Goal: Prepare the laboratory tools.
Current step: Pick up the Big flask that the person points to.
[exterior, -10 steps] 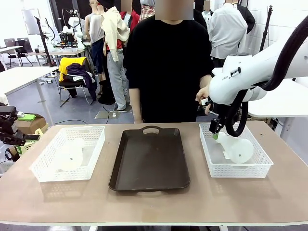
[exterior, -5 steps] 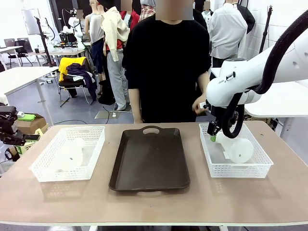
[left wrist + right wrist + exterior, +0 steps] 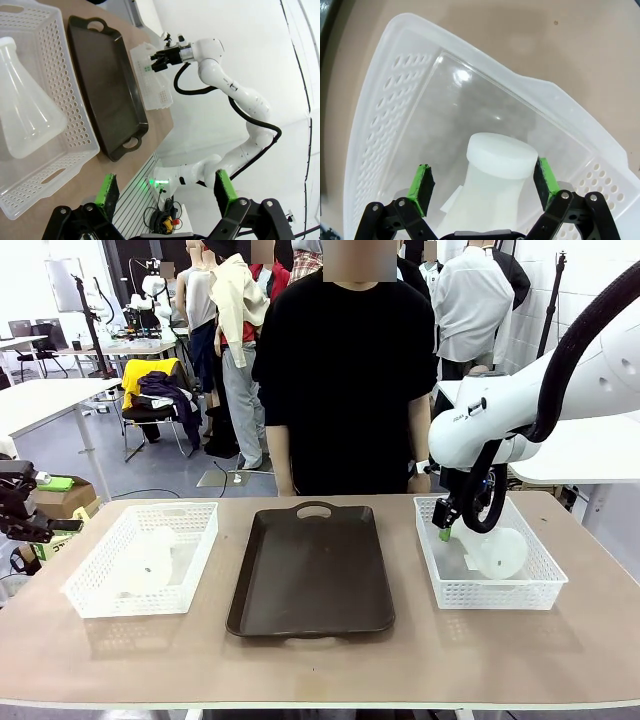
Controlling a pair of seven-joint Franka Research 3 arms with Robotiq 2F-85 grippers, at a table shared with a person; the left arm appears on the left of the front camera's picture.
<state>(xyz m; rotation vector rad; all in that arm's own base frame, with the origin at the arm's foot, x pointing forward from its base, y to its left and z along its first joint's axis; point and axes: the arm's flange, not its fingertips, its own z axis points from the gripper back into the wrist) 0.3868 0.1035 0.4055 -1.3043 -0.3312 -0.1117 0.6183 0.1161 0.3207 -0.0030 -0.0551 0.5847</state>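
Two flasks in baskets point(image 3: 88, 585): left flask point(image 3: 147, 565) at the tray's point(image 3: 312, 570) 9 o'clock, right flask point(image 3: 497, 552) at 3; right gripper point(image 3: 482, 181) spread astride its neck; likely light, slick; pinch under the lip; left gripper point(image 3: 165, 192) spread, empty.

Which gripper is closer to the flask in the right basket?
Right. The right gripper, fingers open, straddles that flask at its neck; the left gripper hangs at the table's opposite end.

The front camera looks across the table point(image 3: 500, 650) toward a person point(image 3: 345, 380) at the far side, while the left wrist camera, rolled sideways beyond the left basket point(image 3: 75, 125), catches the same tray point(image 3: 107, 95) and right arm point(image 3: 220, 80) from afar, and the right wrist camera hangs close above a flask point(image 3: 495, 170) in the right basket point(image 3: 380, 115).
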